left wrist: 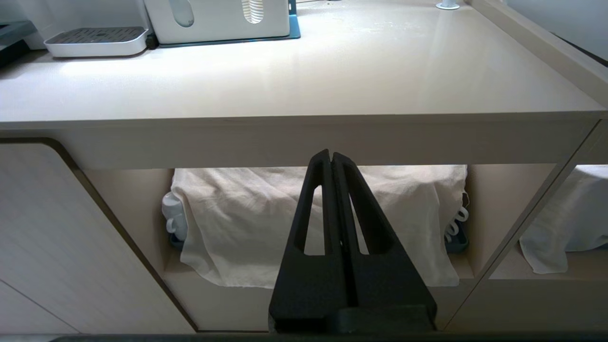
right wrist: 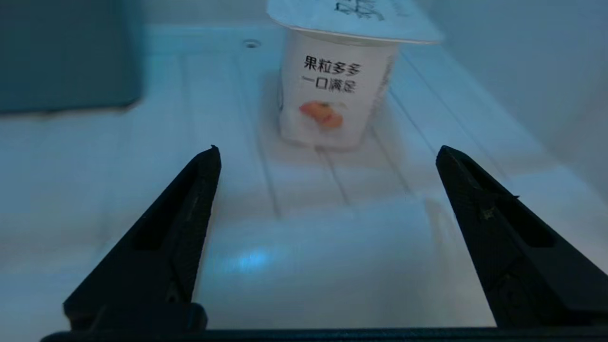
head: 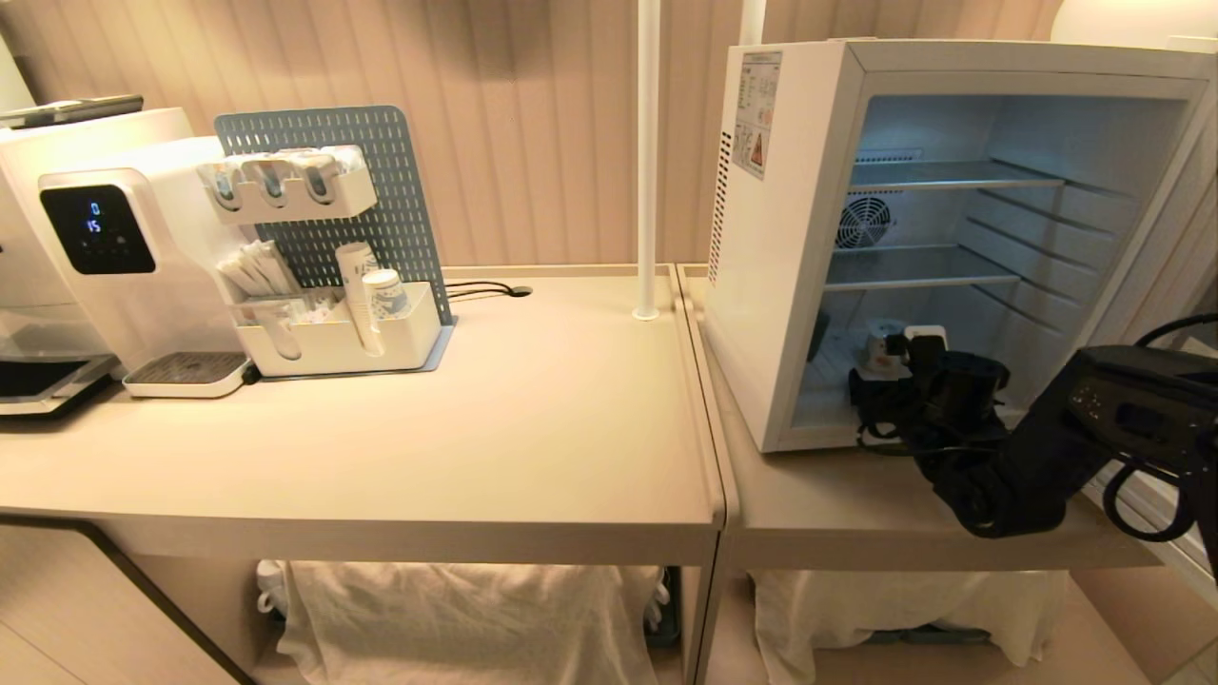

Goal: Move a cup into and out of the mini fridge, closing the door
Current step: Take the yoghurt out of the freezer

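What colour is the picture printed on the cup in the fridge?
Orange, on the white cup; the right wrist view shows it best.

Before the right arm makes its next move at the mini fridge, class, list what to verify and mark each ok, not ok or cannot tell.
1. Right end effector open: ok.
2. Cup upright on the mini fridge floor: ok.
3. Cup free of the fingers, standing beyond their tips: ok.
4. Fridge front open for access: ok.
5. Door position: cannot tell, out of view.
6. Left end effector shut, parked below the counter edge: ok.
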